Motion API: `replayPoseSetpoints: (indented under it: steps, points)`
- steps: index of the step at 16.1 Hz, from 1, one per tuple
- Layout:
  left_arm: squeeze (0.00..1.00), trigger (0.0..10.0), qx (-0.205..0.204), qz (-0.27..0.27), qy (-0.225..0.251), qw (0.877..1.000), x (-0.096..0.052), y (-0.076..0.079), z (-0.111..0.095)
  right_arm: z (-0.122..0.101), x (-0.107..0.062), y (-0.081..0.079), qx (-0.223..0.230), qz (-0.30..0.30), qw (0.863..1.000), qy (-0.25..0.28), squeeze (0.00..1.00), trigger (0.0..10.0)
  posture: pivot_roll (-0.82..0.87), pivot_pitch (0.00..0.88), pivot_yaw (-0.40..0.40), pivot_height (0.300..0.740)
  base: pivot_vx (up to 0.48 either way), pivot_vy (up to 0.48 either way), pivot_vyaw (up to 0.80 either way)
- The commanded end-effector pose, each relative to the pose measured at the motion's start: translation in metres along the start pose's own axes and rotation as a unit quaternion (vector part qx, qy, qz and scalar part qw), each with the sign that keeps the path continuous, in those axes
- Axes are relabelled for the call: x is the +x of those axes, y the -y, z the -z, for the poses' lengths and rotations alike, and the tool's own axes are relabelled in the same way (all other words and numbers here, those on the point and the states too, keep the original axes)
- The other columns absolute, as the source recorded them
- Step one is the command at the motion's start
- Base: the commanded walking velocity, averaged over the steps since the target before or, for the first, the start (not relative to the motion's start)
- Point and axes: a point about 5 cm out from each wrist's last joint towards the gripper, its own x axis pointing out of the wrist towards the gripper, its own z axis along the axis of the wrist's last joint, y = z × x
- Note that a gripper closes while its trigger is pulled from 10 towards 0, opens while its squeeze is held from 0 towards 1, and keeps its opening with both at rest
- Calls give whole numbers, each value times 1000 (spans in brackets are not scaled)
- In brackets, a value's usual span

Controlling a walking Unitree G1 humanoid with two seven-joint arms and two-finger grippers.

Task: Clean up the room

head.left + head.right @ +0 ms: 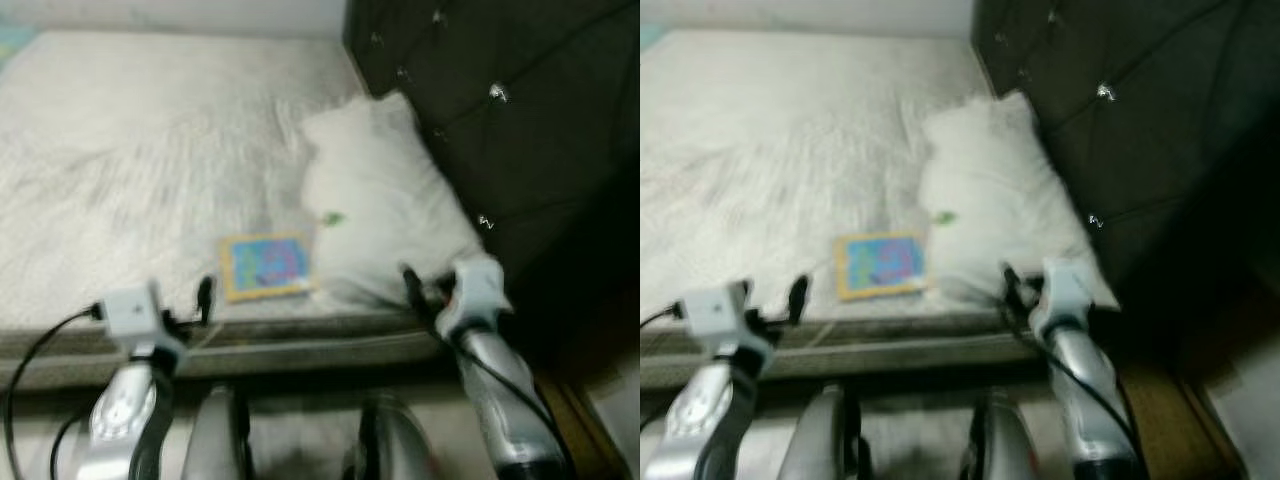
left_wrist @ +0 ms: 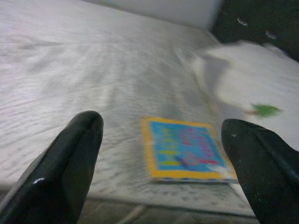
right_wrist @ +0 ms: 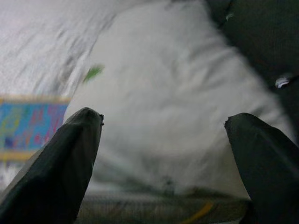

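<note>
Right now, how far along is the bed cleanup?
Done: nothing visibly tidied yet. The colourful book still lies flat on the bed near its front edge, beside the white pillow propped against the dark headboard.
In hand: nothing. The left tool is open, lined up on the book; the right tool is open, facing the pillow.
Left: grasp and put away the book, probably straighten the pillow.

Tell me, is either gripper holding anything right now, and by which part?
Nothing is held. The left gripper is open short of the book; the right gripper is open before the pillow.
</note>
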Motion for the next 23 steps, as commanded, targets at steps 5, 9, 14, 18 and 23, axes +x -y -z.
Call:
replayPoseSetpoints:
  steps: [5,9,14,18,23]
  points:
    - [0,10000,0,-8,-31,999,-6,-5,13,-2,1,-5,-2,-14,1000,2,0,10000,24,171,-57,605,0,0,0]
    - [0,10000,0,-7,-30,1000,-6,-5,12,-2,1,-9,0,-24,1000,2,0,10000,26,174,-57,601,0,0,0]
    - [0,10000,-2,3,-24,1000,-8,-3,8,-1,0,-12,0,-33,999,-2,0,10000,29,209,-62,596,0,0,0]
    - [0,10000,-6,7,-22,1000,-10,-2,6,0,-1,-14,-4,-44,999,-6,0,10000,32,227,-67,596,126,0,0]
    - [0,10000,-9,15,-22,1000,-12,1,5,-1,0,-16,-9,-52,999,-8,0,10000,32,230,-68,596,309,0,0]
